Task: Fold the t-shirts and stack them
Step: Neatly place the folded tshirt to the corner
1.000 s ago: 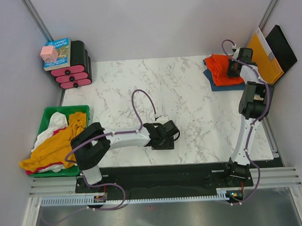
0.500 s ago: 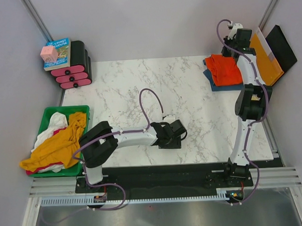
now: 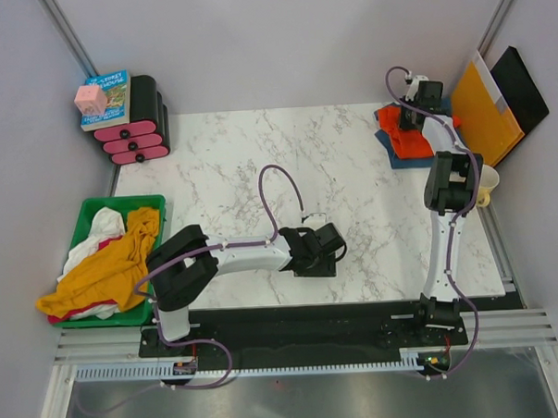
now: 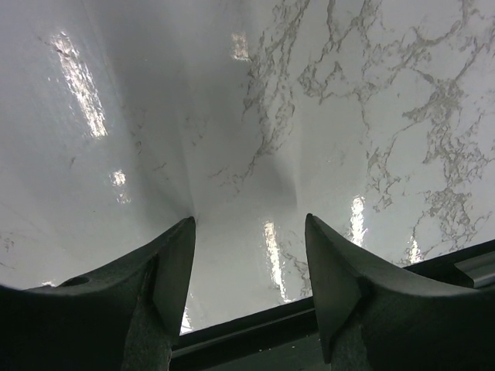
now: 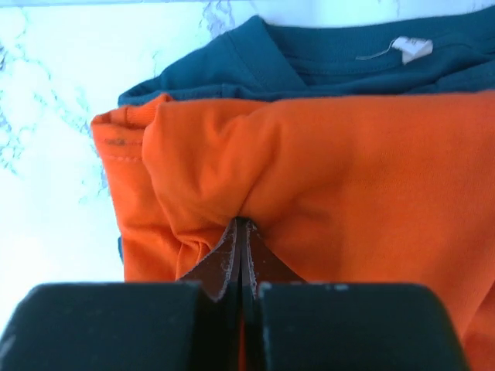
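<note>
R gripper (image 5: 241, 226) back down on orange t-shirt (image 5: 348, 178), atop teal t-shirt (image 5: 325, 54), far right; jaws shut, tips pressing cloth. L gripper (image 4: 249, 219) unmoved over table (image 4: 348, 116), jaws apart, empty.

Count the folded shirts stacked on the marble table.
2: the orange t-shirt on top, the teal t-shirt beneath it, at the far right corner of the table. Others may be hidden underneath.

one orange t-shirt (image 5: 363, 162), one teal t-shirt (image 5: 325, 54), one green bin (image 3: 121, 201), one book (image 3: 113, 90)
</note>
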You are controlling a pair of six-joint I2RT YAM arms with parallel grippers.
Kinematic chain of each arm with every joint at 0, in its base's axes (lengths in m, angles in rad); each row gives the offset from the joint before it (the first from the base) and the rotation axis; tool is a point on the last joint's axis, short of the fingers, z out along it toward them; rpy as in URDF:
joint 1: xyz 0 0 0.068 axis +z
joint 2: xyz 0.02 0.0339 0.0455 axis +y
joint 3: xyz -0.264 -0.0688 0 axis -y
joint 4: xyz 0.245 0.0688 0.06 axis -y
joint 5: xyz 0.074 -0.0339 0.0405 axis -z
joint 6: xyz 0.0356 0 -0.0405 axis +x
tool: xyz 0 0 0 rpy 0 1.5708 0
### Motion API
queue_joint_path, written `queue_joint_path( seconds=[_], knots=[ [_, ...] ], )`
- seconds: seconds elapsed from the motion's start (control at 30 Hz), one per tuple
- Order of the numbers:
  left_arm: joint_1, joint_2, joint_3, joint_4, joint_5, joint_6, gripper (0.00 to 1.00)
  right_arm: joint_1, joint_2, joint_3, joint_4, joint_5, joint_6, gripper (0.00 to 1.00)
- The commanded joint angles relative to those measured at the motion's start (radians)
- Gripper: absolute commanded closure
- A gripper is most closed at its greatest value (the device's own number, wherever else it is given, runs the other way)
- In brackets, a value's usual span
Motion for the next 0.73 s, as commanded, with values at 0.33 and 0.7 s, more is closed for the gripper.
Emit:
queue_joint_path(
  seconds=[0.33,0.7],
  knots=[
    [-0.05,-0.08,0.011,0.008,-0.117,0.017,0.32,0.035,-0.662,-0.378,0.14,-0.205,0.034,0.02],
    [-0.122,-0.186,-0.081,0.008,-0.178,0.023,0.34,0.213,-1.134,-1.008,0.128,0.163,-0.199,0.02]
  ],
)
